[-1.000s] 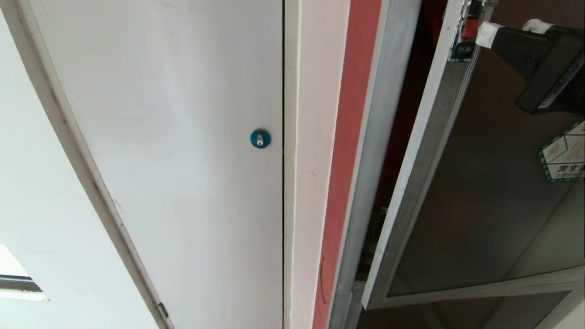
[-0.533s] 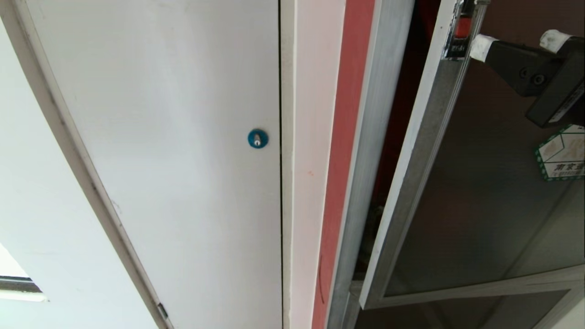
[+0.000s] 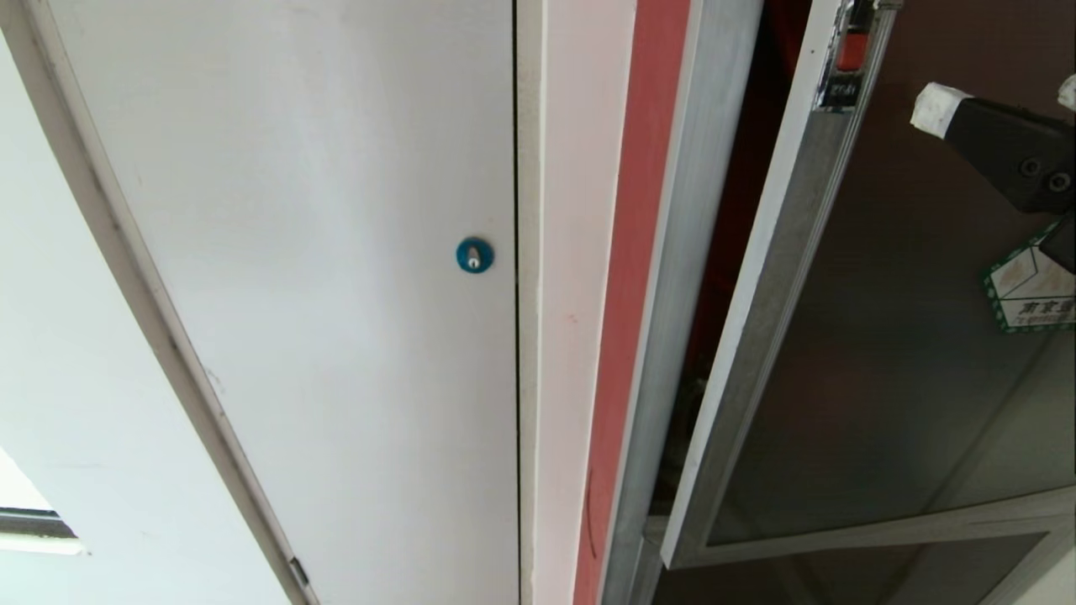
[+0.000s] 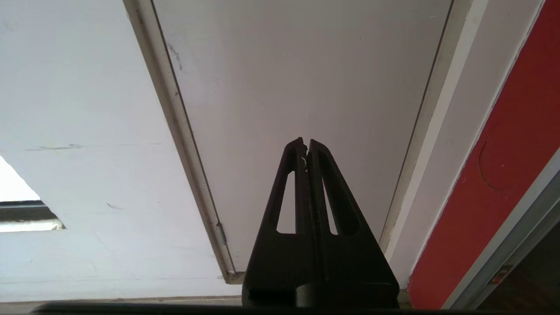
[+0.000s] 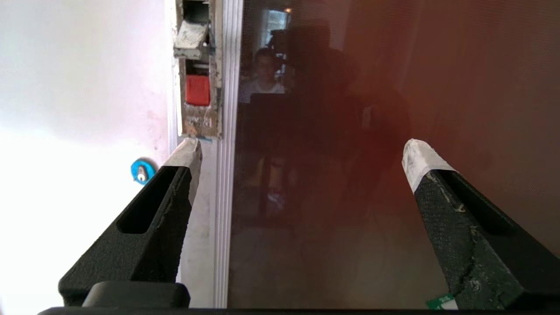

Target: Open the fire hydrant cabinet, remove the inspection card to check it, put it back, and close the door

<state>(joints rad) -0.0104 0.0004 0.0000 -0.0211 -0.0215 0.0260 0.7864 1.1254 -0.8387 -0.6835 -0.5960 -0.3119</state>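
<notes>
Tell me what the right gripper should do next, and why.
Probably hook a finger behind the door's free edge and swing it wider. The right gripper stands open, apart from the red latch, holding nothing. The door is only ajar, a narrow gap showing the cabinet's dark inside, and a card shows on the glass.

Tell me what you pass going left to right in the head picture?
White panel → blue lock → red strip → cabinet frame → door → sticker.

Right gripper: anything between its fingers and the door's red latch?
No. In the right wrist view the open right gripper faces the red latch across bare door frame and glass.
</notes>
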